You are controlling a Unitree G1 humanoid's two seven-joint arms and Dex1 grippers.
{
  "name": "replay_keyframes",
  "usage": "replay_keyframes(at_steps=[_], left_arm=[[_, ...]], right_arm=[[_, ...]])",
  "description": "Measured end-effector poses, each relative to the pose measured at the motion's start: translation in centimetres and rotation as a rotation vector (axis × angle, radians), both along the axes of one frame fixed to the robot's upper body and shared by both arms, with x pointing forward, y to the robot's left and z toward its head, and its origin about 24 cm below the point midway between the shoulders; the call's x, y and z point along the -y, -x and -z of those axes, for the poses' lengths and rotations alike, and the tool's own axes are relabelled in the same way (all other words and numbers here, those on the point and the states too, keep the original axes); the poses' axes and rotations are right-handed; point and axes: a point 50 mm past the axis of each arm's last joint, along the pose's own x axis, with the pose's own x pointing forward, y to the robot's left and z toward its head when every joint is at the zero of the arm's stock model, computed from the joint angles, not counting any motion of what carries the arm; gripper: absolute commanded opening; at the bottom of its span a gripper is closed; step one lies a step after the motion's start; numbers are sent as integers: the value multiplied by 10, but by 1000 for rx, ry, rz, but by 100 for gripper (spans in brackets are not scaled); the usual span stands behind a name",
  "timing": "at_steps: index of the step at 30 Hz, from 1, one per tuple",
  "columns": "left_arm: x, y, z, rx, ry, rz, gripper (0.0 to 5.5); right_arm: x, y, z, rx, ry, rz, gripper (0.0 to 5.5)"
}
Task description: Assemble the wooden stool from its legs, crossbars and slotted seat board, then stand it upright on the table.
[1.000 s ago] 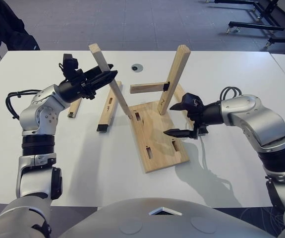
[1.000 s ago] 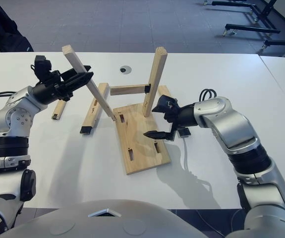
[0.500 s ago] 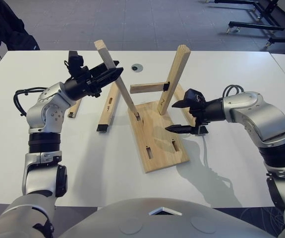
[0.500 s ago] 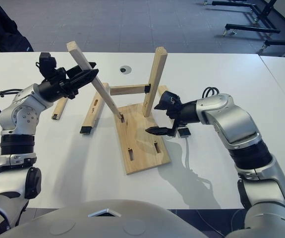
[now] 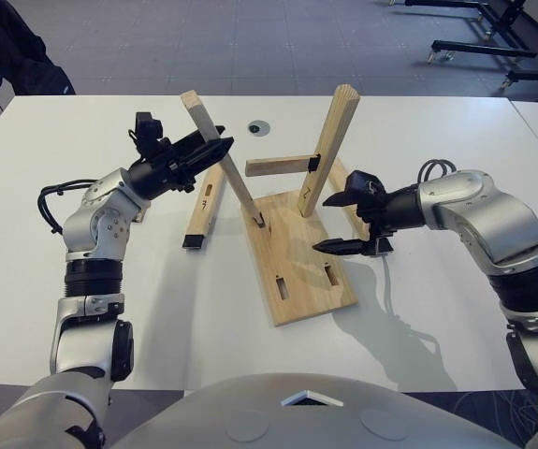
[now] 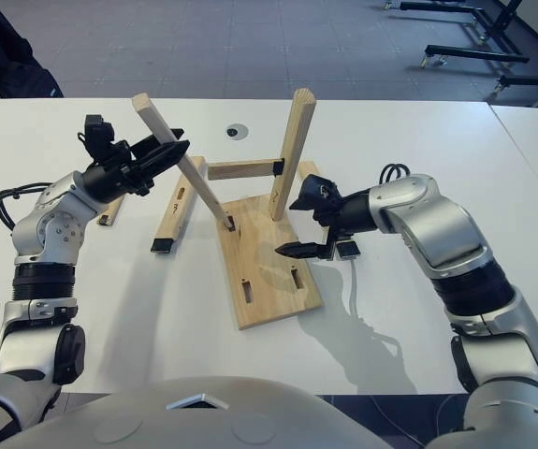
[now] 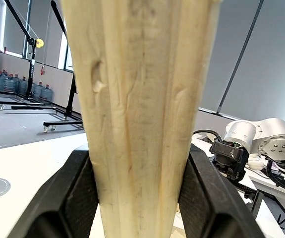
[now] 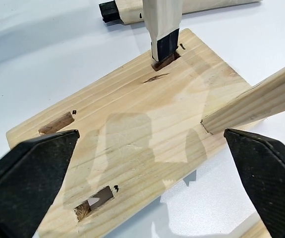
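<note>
Table (image 5: 203, 318) white, grey floor (image 5: 297, 37) beyond

The left gripper (image 5: 212, 150), clamped on the tilted leg (image 5: 239, 181), travelled to the right, toward the seat board (image 5: 298, 281), and carried the leg along with it. The leg's upper end shifted the same way. Its black-tipped lower end, which had been at the board's far left edge, moved inward and came to the mouth of the corner slot (image 8: 164, 60).
</note>
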Motion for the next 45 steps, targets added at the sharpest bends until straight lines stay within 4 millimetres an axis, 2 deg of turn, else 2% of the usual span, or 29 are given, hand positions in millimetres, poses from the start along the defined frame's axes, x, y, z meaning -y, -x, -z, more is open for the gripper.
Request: replay_keyframes(at_steps=[11, 20, 36, 45], left_arm=[[3, 4, 9, -16, 23, 3, 204], [-4, 3, 13, -26, 21, -1, 204], [-9, 6, 0, -30, -35, 38, 204], [-3, 5, -9, 1, -41, 81, 204]], right_arm=[[0, 0, 0, 0, 0, -2, 540], [0, 0, 0, -6, 2, -8, 540], [-3, 1, -3, 14, 1, -4, 540], [-4, 2, -3, 21, -5, -2, 540]])
